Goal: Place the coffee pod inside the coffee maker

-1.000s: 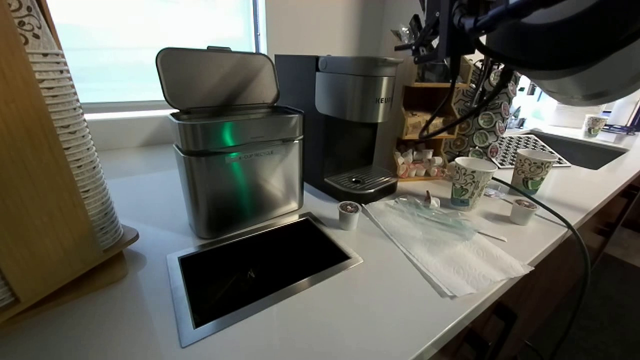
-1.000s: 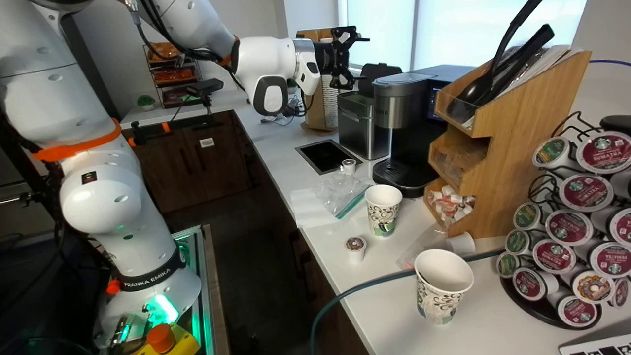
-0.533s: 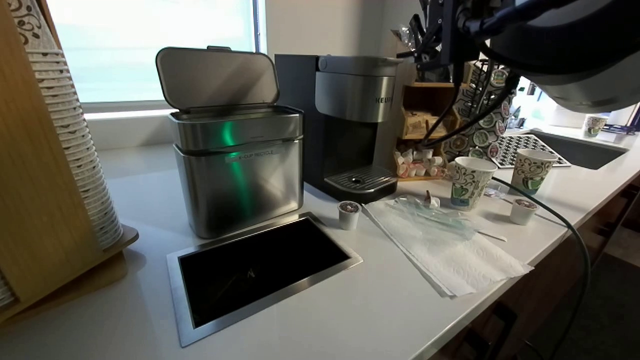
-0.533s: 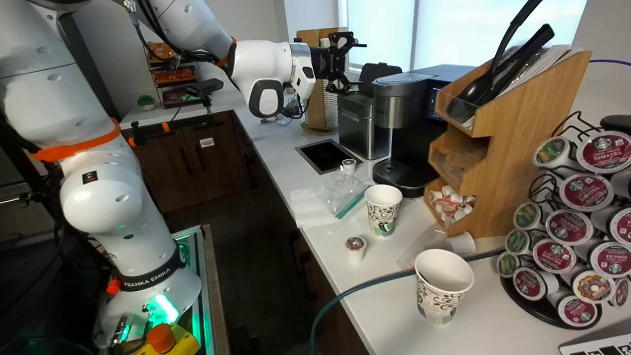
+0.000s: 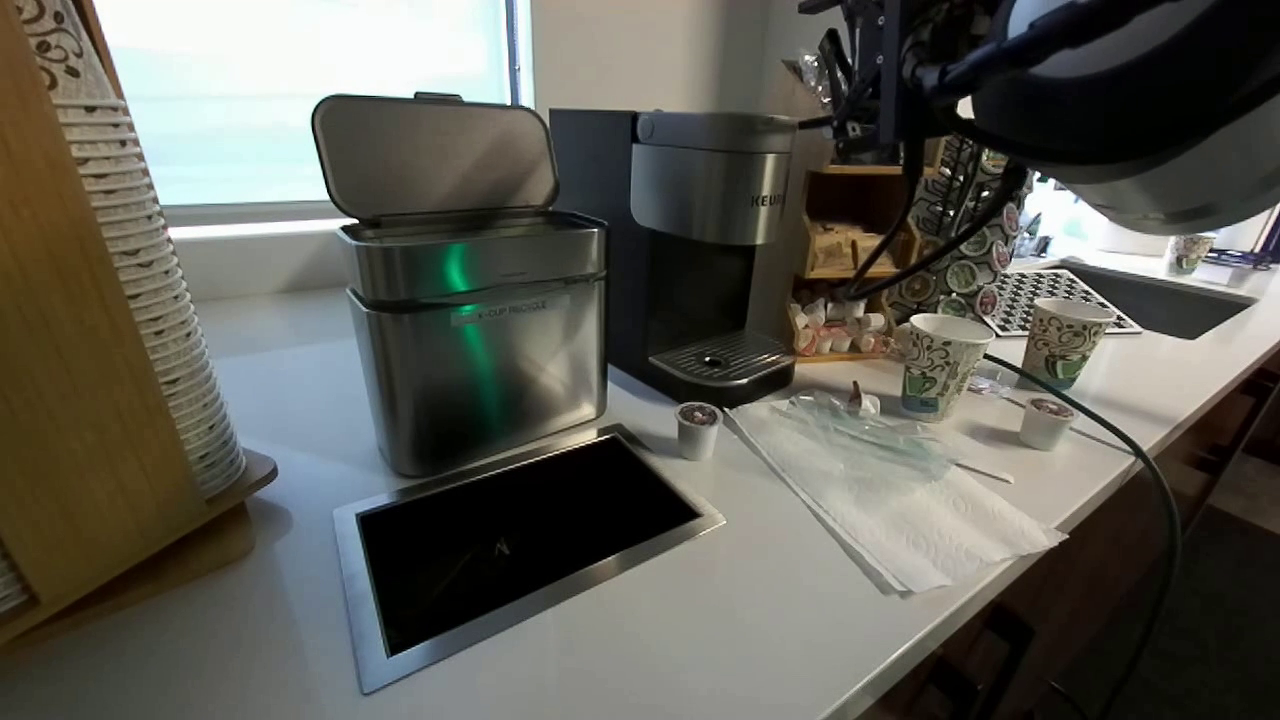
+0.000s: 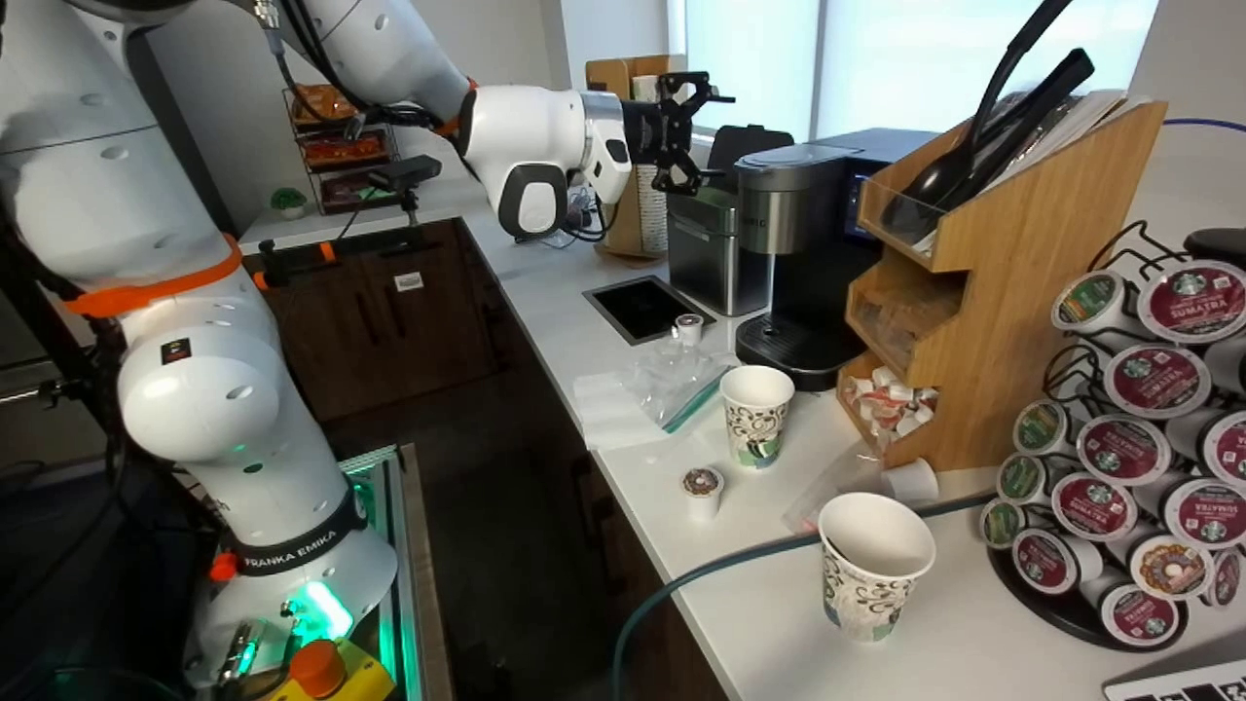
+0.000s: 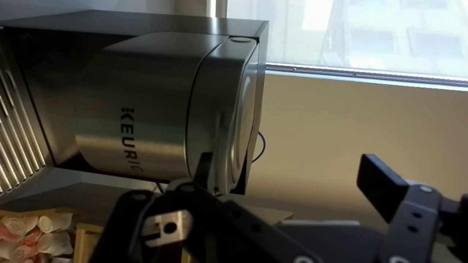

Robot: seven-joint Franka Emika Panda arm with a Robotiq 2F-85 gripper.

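A white counter (image 5: 760,600) is carried on dark cupboards (image 6: 380,302) beneath a bright window (image 5: 320,110). A steel-rimmed opening (image 5: 545,597) and a grey sink (image 5: 1185,305) are set into it.

With clock directions taken from the coffee maker (image 5: 700,200) in an exterior view, one steel bin (image 5: 480,350) is placed at 9 o'clock, its flap (image 5: 435,155) raised, and one wooden stand (image 5: 95,400) of stacked cups (image 5: 155,300) is placed farther out that way. One wooden shelf (image 6: 1051,263) and one pod rack (image 6: 1056,613) are seen at 3. Three patterned paper cups (image 5: 940,370) are counted: two between 3 and 4, one at 3, past the sink. One paper towel (image 5: 930,545) is spread between 4 and 5, one clear bag (image 5: 870,440) laid on it.

Two loose coffee pods (image 5: 698,432) are counted upright on the counter: one at 6 o'clock, between the opening and the drip tray (image 5: 745,360), and another pod (image 5: 1047,424) at 4, near two of the cups. Which is meant cannot be told. The coffee maker's lid (image 7: 219,80) is down.

The claw (image 6: 720,137) is held at 1 o'clock from the coffee maker in an exterior view. Its two fingers (image 7: 382,186) are spread wide with nothing gripped, bare wall (image 7: 329,120) being seen between them.
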